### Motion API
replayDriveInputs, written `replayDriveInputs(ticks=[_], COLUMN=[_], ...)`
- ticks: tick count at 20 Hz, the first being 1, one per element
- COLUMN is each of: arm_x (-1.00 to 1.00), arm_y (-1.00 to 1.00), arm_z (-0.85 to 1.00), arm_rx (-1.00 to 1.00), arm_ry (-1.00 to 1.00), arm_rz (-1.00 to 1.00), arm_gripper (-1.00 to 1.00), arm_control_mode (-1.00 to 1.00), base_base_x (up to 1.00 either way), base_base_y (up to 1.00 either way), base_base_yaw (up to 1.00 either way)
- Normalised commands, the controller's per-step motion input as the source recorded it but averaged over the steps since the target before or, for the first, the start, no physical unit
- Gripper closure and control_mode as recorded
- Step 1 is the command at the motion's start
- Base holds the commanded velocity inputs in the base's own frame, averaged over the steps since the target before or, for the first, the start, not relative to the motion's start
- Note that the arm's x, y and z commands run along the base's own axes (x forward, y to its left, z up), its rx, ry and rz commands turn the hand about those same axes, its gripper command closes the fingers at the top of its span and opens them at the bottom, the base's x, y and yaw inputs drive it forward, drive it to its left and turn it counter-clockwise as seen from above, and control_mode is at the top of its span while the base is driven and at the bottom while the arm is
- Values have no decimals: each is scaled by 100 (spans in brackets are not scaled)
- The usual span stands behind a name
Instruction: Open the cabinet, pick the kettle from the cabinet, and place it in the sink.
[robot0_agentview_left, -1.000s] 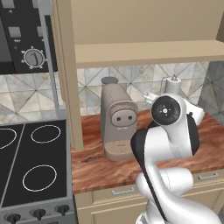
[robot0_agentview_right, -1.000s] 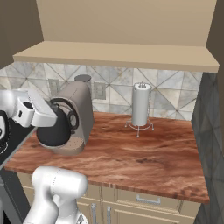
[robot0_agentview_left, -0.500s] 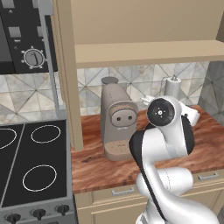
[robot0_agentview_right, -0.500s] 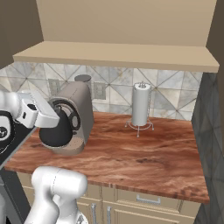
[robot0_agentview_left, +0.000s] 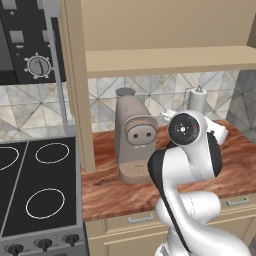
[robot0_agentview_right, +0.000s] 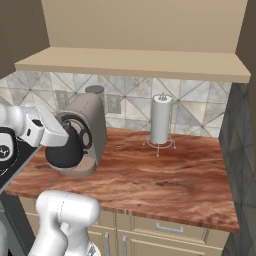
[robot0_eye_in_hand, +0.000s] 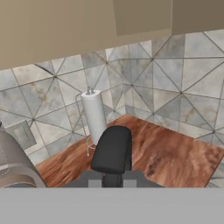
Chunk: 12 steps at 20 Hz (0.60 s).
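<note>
Cabinet (robot0_agentview_left: 165, 60), beige with its tan shelf, hangs open above the hand and well over the kettle. Countertop (robot0_agentview_right: 165, 180) of reddish wood spreads below and beyond the hand, running to a tiled wall. Coffee machine (robot0_agentview_right: 87, 132), tall and taupe, stands just behind the hand. Paper towel roll (robot0_eye_in_hand: 95, 114), upright on a wire stand, sits ahead of the fingers, well apart. Kettle (robot0_agentview_right: 64, 150), small, glossy and black, hangs under the hand above the counter, in front of the coffee machine. Gripper (robot0_agentview_right: 62, 132) is clamped tight on the kettle's looped handle.
</note>
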Motion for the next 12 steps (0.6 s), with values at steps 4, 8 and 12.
replayDriveInputs(ticks=[4, 8, 12], arm_x=[0, 0, 0], arm_y=[0, 0, 0], arm_z=[0, 0, 0], arm_rx=[0, 0, 0], arm_ry=[0, 0, 0], arm_rz=[0, 0, 0], arm_gripper=[100, 100, 100], arm_control_mode=[-100, -100, -100], base_base_x=[0, 0, 0], base_base_y=[0, 0, 0], base_base_yaw=[0, 0, 0])
